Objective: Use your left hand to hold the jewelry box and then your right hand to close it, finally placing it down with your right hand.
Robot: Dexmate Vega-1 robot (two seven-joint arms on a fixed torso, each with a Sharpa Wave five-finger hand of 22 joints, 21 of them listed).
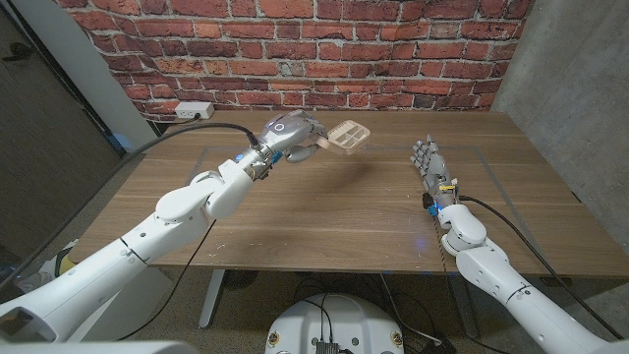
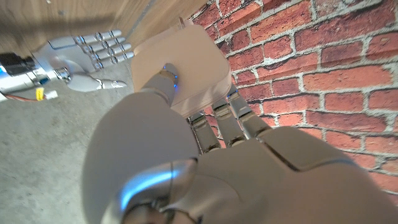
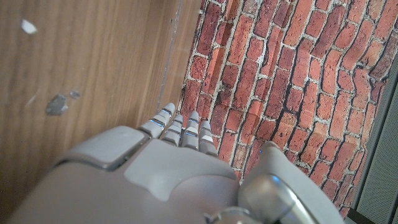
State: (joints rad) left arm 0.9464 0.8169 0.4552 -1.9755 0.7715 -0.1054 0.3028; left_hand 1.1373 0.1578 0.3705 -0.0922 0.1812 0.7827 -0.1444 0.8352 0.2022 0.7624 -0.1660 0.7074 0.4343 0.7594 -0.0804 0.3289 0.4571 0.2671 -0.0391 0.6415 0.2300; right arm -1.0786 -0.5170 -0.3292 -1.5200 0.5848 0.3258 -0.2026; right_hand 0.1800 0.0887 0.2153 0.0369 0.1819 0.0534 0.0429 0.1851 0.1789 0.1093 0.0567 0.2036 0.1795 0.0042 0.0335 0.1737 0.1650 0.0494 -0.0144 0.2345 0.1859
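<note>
My left hand (image 1: 290,135) grips a pale pink jewelry box (image 1: 334,140) and holds it up above the back middle of the wooden table (image 1: 324,221). The square tray of compartments stands open to the right of the hand. In the left wrist view my fingers (image 2: 217,121) wrap under the box (image 2: 186,62). My right hand (image 1: 432,169) waits over the right side of the table, fingers straight and apart, holding nothing, well clear of the box. The left wrist view catches that right hand (image 2: 87,56) too, and its fingers (image 3: 180,127) point toward the brick wall.
A brick wall (image 1: 324,54) runs behind the table, with a white power outlet (image 1: 194,110) at its left foot. A grey concrete wall (image 1: 580,88) closes the right side. A black cable (image 1: 197,131) runs along my left arm.
</note>
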